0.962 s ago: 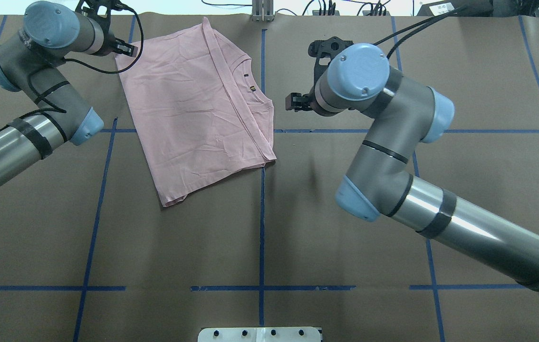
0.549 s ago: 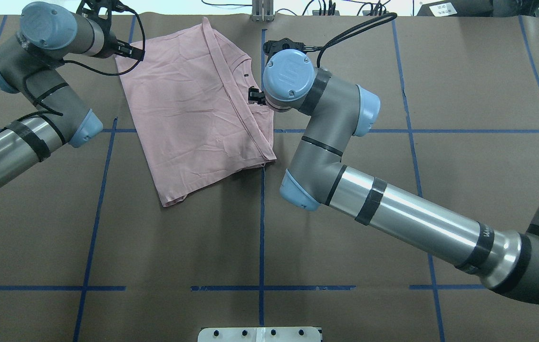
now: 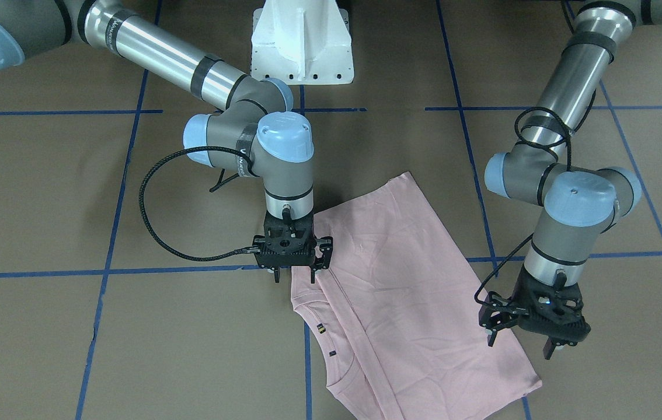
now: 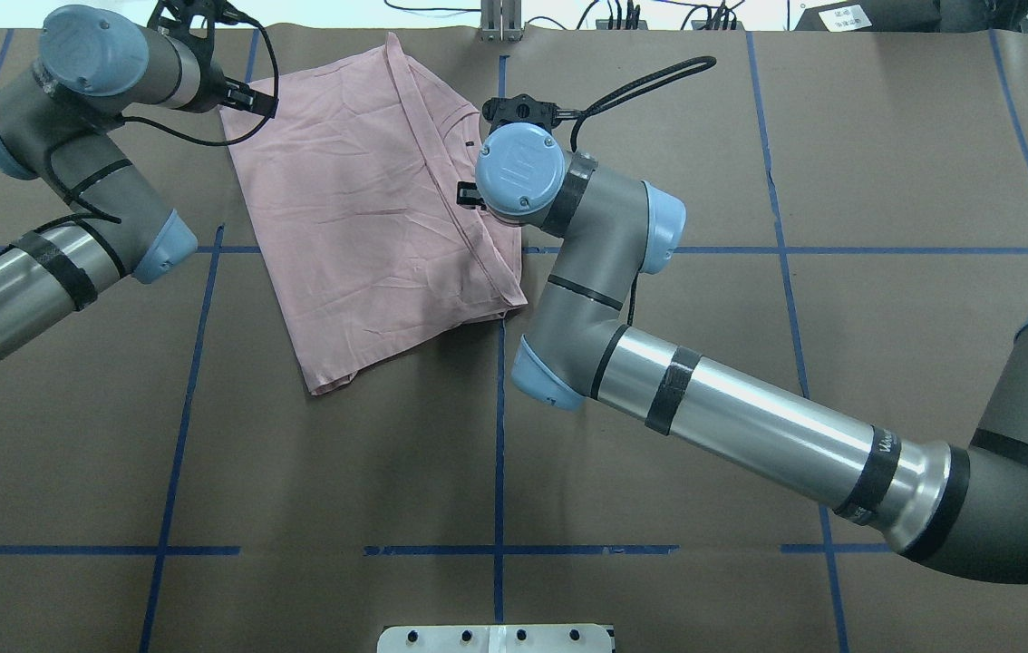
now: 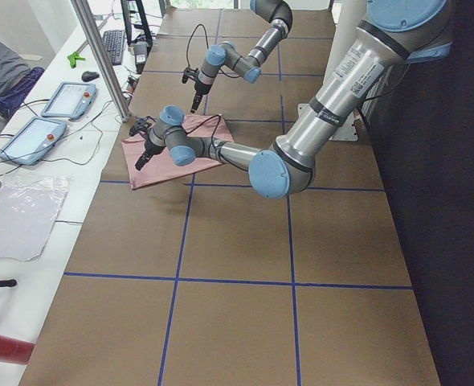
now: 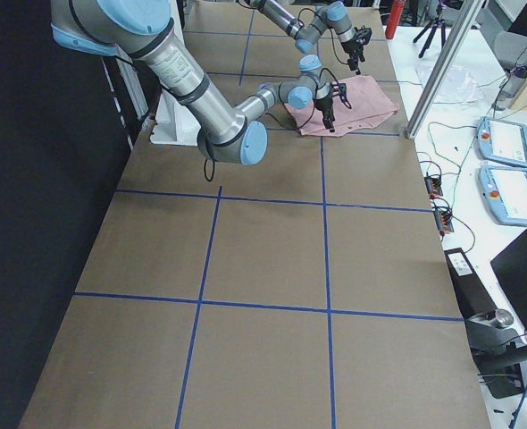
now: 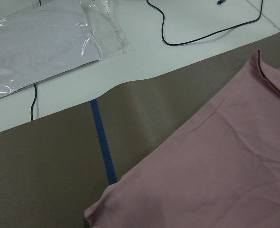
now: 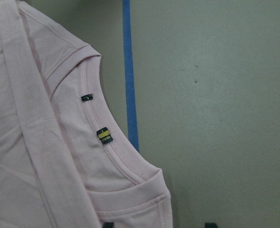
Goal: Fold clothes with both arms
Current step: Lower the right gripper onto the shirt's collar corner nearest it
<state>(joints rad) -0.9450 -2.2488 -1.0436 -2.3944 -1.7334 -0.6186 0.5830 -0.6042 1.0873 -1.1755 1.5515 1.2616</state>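
Swung in from the bare table (image 4: 296, 499), the right gripper (image 3: 294, 277) now hangs over the folded pink T-shirt (image 4: 369, 209). Its fingers are spread, one above the shoulder cloth and one above the table, with the ribbed collar (image 8: 123, 164) just ahead. Farther out, the left gripper (image 3: 519, 347), also spread, straddles the shirt's side edge.

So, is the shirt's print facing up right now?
No, the shirt shows only plain pink fabric on every part visible in the overhead view, with no drawing or text.
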